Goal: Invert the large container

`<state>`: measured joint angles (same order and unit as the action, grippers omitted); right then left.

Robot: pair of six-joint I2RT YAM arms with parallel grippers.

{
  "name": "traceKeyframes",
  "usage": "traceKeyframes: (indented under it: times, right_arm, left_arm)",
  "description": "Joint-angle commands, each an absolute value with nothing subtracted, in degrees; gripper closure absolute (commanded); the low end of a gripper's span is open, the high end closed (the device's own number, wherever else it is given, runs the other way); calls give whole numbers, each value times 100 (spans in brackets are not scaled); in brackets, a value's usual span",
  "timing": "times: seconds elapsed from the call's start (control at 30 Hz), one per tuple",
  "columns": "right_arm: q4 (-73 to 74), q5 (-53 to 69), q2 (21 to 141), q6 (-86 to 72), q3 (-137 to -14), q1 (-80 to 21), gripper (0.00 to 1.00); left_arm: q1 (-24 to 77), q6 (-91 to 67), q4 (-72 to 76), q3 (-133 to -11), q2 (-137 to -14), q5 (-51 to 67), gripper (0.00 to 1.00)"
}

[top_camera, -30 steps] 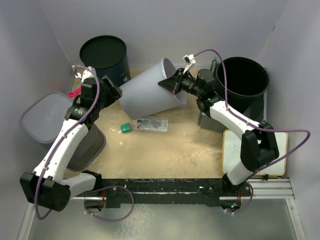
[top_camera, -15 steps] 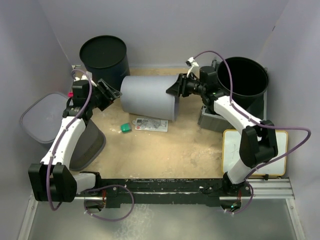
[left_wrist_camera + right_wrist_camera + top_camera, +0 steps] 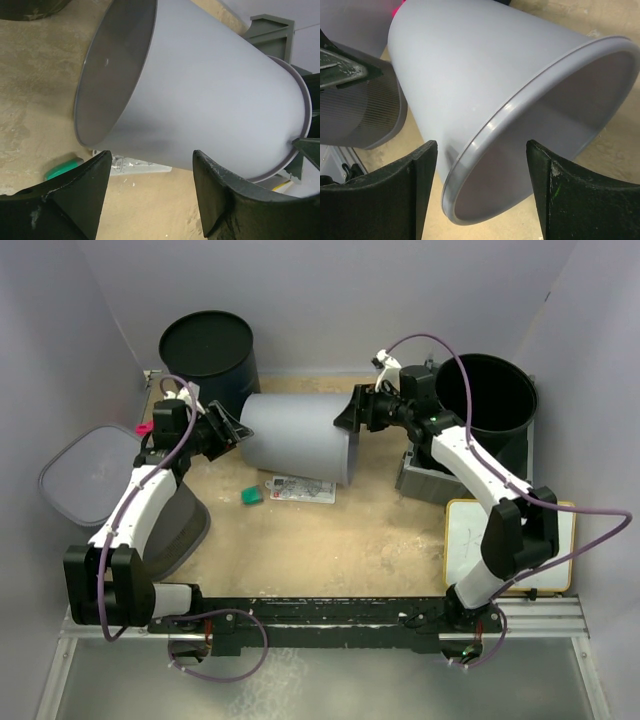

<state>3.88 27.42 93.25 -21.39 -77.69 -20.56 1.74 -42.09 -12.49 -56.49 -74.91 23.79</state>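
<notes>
The large container [image 3: 295,435], a pale grey bucket, lies on its side in the middle of the table, with its base to the left and its open mouth to the right. My left gripper [image 3: 228,430] stands open just off the base end; in the left wrist view its gripper [image 3: 150,160] has only table between the fingers, and the container [image 3: 200,90] lies beyond them. My right gripper [image 3: 352,415] is open at the mouth end. The right wrist view has the container's rim [image 3: 520,107] just ahead of the open gripper [image 3: 481,147], not held.
A dark navy bucket [image 3: 208,350] stands at the back left and a black bucket [image 3: 485,400] at the back right. A grey lidded bin [image 3: 90,475] with ribbed sides sits left. A green piece [image 3: 251,496], a clear packet [image 3: 303,488] and a whiteboard [image 3: 510,545] lie nearer.
The right gripper was shut on the container's rim and has opened and let go. The container dropped from a tilt to lying flat on its side. The left gripper shifted slightly toward the base.
</notes>
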Motion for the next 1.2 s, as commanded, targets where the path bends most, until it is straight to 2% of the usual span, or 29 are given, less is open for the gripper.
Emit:
traceKeyframes:
  times: [0.0,0.13,0.47,0.6,1.03,1.17]
  right_arm:
    - [543,2377,8753,-2017,-8000,-2065,26]
    - [714,2151,8596,-2062,-8057,-2093,30]
    - [1062,1785,8778,-2223,-8164,-2401,59]
    - [1079,1670,8789,-2236,-8131,-2400,68]
    - [1099,1531,8765,-2285,-8023,-2404,73]
    - [1137,1611,8832,-2256,-8077,-2399,73]
  left_arm:
    - [158,-3684,-1343,-5895,-7580,2421,37]
    - [166,-3663,-1312,-5883,-7624,2563,37]
    - [238,-3820,-1049,-5966,-7778,3006,38]
    - [348,-3919,-936,-5999,-7795,3102,38]
    - [582,-4312,-528,-6561,-7933,3275,41]
    - [598,-4140,-842,-6957,-8025,3144,41]
